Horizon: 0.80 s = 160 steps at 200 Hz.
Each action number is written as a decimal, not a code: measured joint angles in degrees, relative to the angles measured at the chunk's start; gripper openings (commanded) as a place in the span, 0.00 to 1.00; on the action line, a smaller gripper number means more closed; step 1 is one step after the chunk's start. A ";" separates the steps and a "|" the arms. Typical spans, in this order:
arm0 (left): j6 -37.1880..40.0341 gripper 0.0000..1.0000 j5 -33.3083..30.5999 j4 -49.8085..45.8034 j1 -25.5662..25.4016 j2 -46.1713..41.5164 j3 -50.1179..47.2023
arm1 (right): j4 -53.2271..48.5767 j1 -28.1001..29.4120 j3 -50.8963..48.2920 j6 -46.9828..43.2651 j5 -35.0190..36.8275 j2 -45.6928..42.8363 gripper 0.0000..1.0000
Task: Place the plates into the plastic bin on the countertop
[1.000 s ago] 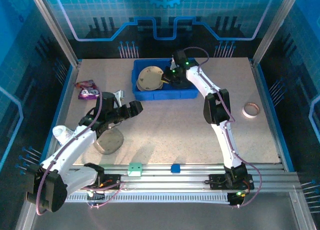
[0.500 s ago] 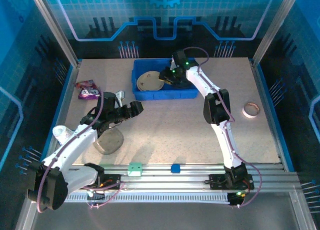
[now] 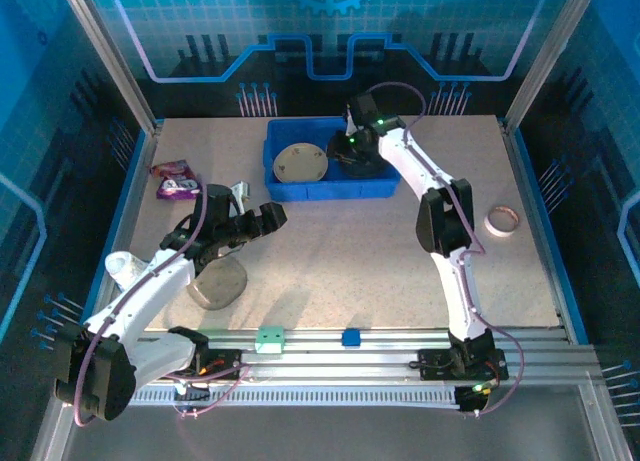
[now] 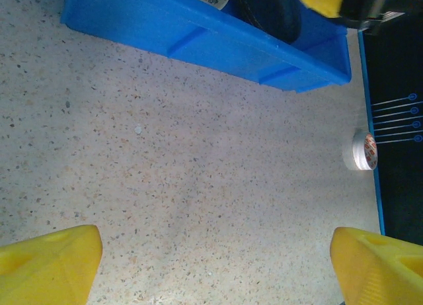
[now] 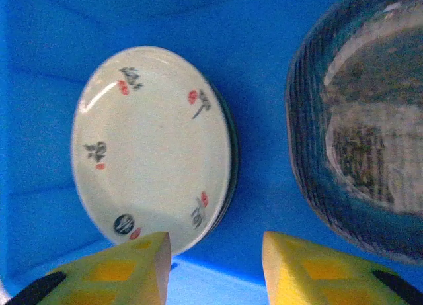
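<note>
Cream floral plate [image 5: 152, 146] went from tilted to flat in the blue bin [image 3: 330, 189] beside the dark plate [image 5: 360, 139], because my right jaws let go and hang part-open, empty, over it. Left jaws are spread wide over bare table [image 4: 198, 186], probably ready for the grey plate [image 3: 217, 284].

Floral plate [image 5: 151, 146], dark plate [image 5: 360, 139], blue bin [image 5: 258, 67]

One blue bin [image 3: 335, 189] sits at upper centre. Three plates show: a cream plate [image 3: 300, 164] and a dark plate [image 5: 370, 139] inside it, and a grey plate [image 3: 218, 284] at lower left. One purple packet [image 3: 175, 178], one tape ring [image 3: 502, 220], one green block [image 3: 270, 338], one blue block [image 3: 350, 336].
</note>
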 measured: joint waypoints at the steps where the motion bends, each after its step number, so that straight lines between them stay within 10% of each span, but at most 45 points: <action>1: 0.00 0.91 -0.02 0.00 0.00 0.00 0.00 | 0.11 0.02 -0.22 -0.07 0.11 -0.24 0.42; 72: 0.00 0.91 -2.51 0.35 0.00 0.46 0.02 | 10.19 8.74 -15.85 -3.30 -1.05 -19.58 0.41; 160: -0.07 0.93 -3.23 -1.79 3.39 0.11 0.07 | 15.54 19.06 -28.55 -2.43 -9.05 -20.48 0.39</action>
